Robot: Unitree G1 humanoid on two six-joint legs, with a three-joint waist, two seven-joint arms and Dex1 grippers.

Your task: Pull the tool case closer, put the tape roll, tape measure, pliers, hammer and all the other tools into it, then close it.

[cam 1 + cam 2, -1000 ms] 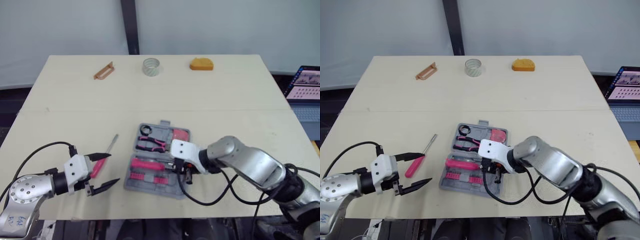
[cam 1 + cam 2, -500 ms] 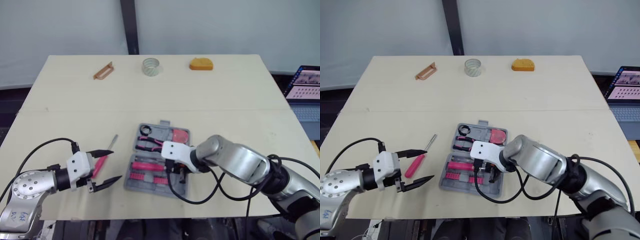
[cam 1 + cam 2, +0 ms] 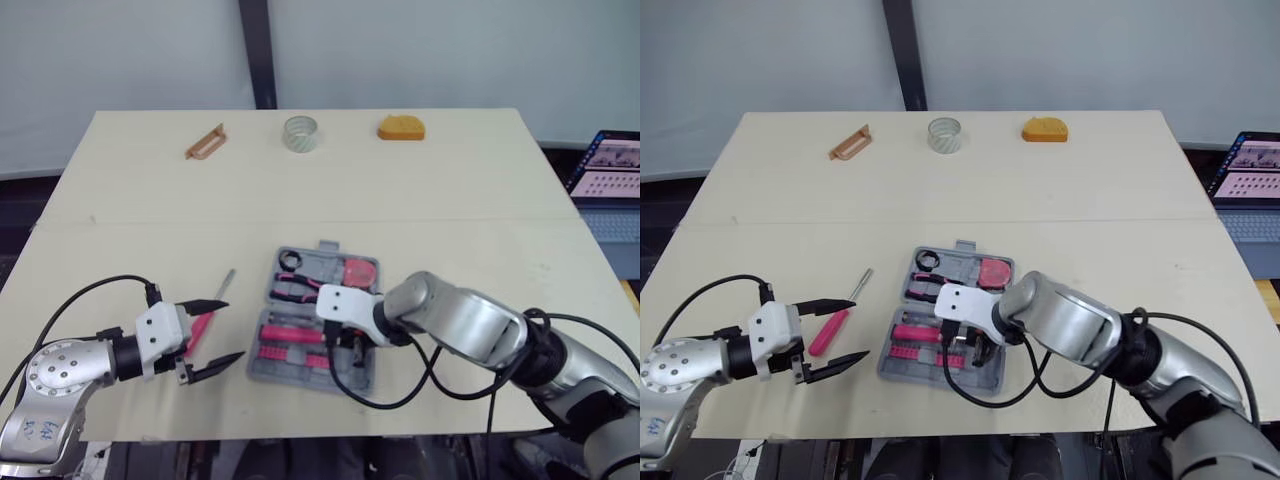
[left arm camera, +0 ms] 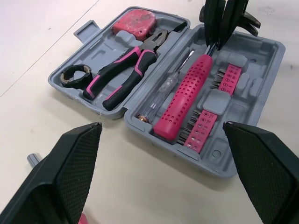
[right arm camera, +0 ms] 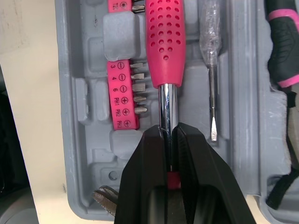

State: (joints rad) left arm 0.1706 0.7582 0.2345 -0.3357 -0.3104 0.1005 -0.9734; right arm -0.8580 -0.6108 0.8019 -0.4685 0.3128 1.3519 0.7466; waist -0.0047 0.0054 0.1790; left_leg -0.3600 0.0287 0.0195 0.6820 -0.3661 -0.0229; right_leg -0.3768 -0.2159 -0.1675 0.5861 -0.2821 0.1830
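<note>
Right claw (image 5: 169,133): clenched on the hammer (image 5: 164,42) shaft, apparently to seat it in its moulded slot of the open case (image 5: 70,93) beside the bits (image 5: 124,88); my left claw (image 3: 228,330), spread, hovers by the loose screwdriver (image 3: 203,325).

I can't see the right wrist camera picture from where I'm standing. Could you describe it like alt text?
The right gripper is clamped on the chrome shaft of a pink-handled hammer lying in the open grey tool case. Beside the hammer sit a pink strip of screwdriver bits, a clear-handled screwdriver and the pink-and-black pliers.
</note>
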